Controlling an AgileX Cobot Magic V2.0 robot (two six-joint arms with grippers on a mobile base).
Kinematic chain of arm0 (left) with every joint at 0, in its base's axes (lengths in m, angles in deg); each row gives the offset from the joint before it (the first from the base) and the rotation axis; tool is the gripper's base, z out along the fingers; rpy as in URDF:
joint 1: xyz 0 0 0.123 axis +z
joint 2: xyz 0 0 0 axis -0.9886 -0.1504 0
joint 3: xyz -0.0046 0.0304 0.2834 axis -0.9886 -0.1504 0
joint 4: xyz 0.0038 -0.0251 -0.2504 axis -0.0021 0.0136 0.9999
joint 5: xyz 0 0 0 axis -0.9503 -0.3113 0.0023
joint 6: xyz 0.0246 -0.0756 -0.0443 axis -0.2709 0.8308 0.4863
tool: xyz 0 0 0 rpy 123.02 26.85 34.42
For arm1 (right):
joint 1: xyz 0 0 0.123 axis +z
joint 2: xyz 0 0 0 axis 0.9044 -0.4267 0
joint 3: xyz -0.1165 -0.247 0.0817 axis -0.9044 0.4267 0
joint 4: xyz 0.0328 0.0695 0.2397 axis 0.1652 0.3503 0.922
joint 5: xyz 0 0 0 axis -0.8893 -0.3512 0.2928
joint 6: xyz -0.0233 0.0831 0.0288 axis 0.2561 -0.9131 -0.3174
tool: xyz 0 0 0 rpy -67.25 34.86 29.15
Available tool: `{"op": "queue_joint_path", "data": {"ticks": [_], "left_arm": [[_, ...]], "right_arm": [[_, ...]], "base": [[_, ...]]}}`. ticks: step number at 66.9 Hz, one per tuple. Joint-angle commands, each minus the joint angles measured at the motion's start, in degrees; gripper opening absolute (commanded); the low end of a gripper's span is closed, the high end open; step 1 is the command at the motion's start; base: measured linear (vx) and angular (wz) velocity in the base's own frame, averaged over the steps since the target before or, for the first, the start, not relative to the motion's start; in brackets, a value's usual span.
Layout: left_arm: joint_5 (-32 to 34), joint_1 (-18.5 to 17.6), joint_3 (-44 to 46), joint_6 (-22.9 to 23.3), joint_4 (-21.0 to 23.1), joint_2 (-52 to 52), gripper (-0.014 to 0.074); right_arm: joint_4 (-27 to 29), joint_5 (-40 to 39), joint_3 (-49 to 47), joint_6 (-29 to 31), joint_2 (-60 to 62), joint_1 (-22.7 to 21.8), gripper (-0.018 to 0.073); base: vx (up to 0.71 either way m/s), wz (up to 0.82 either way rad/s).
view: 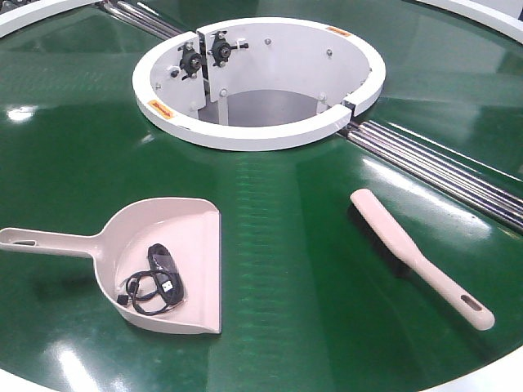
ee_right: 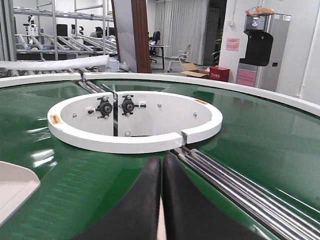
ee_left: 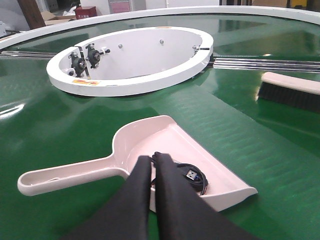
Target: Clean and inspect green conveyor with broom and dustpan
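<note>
On the left of the green conveyor [view: 270, 245] lies the dustpan [view: 176, 245], its handle running out leftward and its open mouth facing right, with a coiled black cable [view: 155, 282] inside the scoop. The left gripper [ee_left: 152, 158] hangs well above the table, nearly level and still short of the pan, fingers pressed together and holding nothing; the handle's long axis stretches away to its left, so this arm is plainly the nearer one for the pan. Behind sits the white ring hub [view: 261, 135]. To the right, the broom [view: 409, 253] lies diagonally, bristle head toward the hub, slotted handle pointing to the near right edge. The right gripper [ee_right: 161, 162] is likewise closed and empty, aimed at the hub; its own view shows only a bit of the broom, so their offset is probably modest but cannot be judged.
</note>
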Motion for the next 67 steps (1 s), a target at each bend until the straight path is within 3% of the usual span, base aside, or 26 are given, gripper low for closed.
{"op": "queue_joint_path", "data": {"ticks": [1,9,24,31,37,44,57,67], "left_arm": [[4.6,-0.2,1.3,0.5,0.7,-0.5,-0.0008],[6.7,2.1,-1.4,0.4,0.3,0.0,-0.0008],[16.9,17.0,-13.2,1.8,0.9,8.1,-0.0006],[21.4,22.3,-16.9,3.2,0.8,9.3,-0.0006],[22.4,25.8,-18.3,7.1,2.7,9.4,-0.0006],[23.1,26.6,-18.3,9.0,2.1,9.4,-0.0006],[23.0,22.7,-18.3,9.0,1.2,9.4,-0.0006],[22.4,21.8,-18.3,9.0,0.2,9.4,-0.0006]], "right_arm": [[0.2,-4.2,-1.5,0.5,-0.6,-0.2,-0.0008],[0.2,-4.2,-1.5,0.5,-0.6,-0.2,-0.0008],[0.2,-4.2,-1.5,0.5,-0.6,-0.2,-0.0008],[0.2,-4.2,-1.5,0.5,-0.7,-0.2,-0.0008],[0.2,-4.2,-1.5,0.5,-0.7,-0.2,-0.0008],[0.2,-4.2,-1.5,0.5,-0.7,-0.2,-0.0008],[0.2,-4.2,-1.5,0.5,-0.7,-0.2,-0.0008],[0.2,-4.2,-1.5,0.5,-0.7,-0.2,-0.0008]], "base": [[0.0,0.0],[0.0,0.0],[0.0,0.0],[0.0,0.0],[0.0,0.0],[0.0,0.0],[0.0,0.0],[0.0,0.0]]}}
